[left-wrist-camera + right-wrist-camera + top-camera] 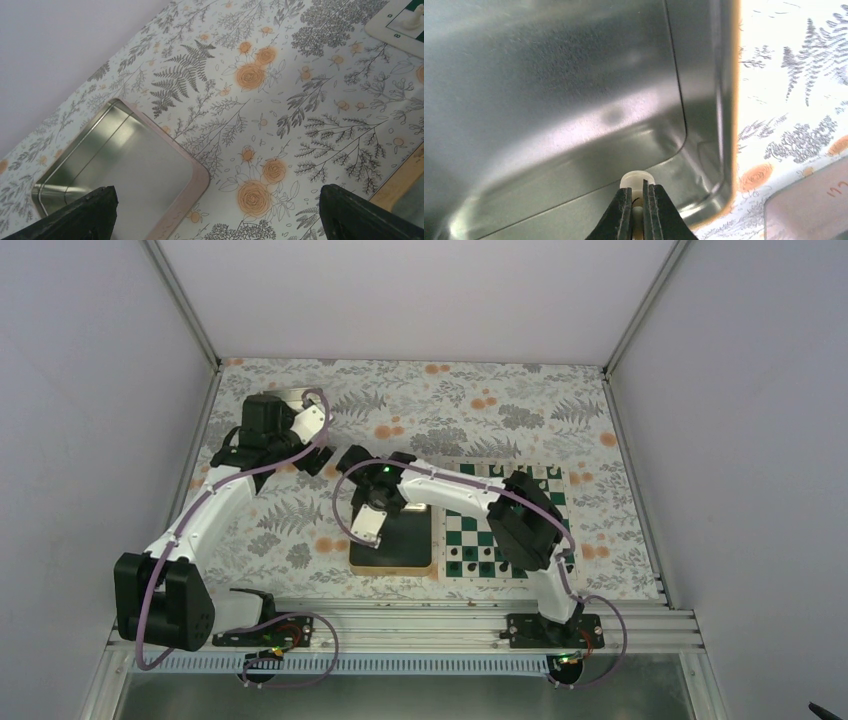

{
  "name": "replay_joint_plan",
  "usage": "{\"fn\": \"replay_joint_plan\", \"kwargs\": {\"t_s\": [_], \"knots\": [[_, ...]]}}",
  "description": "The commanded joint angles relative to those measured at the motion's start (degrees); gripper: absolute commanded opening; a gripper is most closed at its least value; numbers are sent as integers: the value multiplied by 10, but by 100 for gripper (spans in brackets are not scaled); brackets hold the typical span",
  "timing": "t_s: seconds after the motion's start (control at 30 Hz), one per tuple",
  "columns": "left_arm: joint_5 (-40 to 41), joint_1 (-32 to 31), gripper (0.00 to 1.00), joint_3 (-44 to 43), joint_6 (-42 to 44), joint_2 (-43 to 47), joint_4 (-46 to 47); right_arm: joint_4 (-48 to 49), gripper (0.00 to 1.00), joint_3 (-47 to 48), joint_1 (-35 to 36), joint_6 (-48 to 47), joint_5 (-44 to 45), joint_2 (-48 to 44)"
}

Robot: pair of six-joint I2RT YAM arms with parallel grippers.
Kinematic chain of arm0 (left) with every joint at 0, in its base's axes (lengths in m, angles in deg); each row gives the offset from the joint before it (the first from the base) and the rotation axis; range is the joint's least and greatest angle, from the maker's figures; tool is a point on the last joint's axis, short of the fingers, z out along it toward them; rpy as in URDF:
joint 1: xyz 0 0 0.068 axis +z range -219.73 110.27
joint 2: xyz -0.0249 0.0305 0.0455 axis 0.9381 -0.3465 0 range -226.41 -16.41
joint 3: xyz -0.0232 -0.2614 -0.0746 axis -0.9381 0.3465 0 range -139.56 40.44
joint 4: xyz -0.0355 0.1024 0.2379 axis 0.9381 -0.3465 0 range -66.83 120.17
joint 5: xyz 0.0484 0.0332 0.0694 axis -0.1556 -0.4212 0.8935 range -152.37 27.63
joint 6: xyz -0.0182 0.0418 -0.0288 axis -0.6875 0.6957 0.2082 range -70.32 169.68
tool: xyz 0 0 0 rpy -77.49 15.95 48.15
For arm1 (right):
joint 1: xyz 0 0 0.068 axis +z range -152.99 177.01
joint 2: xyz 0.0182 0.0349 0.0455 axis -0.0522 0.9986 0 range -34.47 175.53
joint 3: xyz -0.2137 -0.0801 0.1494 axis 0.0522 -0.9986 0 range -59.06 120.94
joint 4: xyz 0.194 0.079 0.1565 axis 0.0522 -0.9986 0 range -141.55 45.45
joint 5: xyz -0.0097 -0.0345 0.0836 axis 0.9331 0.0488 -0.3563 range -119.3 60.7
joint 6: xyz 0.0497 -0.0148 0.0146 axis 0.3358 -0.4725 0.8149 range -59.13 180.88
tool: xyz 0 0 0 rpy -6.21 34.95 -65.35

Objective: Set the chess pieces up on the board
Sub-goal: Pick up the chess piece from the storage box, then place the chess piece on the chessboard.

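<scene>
While the left hand (216, 200) hangs spread wide over the flowered desk (310, 100), a silver tin (125, 160) lies at its eight o'clock and a corner of the board (395, 27) shows at two o'clock. The right hand (637, 195) pinches a white chess piece (637, 179) low inside the gold-rimmed tray (574, 100), which sits just beside the board at its nine o'clock.
</scene>
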Motion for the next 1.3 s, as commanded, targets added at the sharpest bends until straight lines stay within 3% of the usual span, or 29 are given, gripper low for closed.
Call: {"fn": "replay_joint_plan", "kwargs": {"t_s": [0.0, 0.27, 0.6, 0.93, 1.27], "knots": [[-25, -1, 100, -26, -8, 0, -5, -79, 4, 40, -16, 45, -47, -37], [-25, -1, 100, -31, -9, 2, -13, -117, 4, 49, -70, 81, -67, -78], [-35, -3, 100, -31, -14, -11, -2, -149, 4, 44, -211, 87, -50, -101], [-36, -7, 100, -30, -11, -21, 1, -180, 4, 82, -327, 89, -60, -40], [-37, -7, 100, -29, -12, -23, 0, -216, 4, 108, -354, 101, -78, 16]]}}
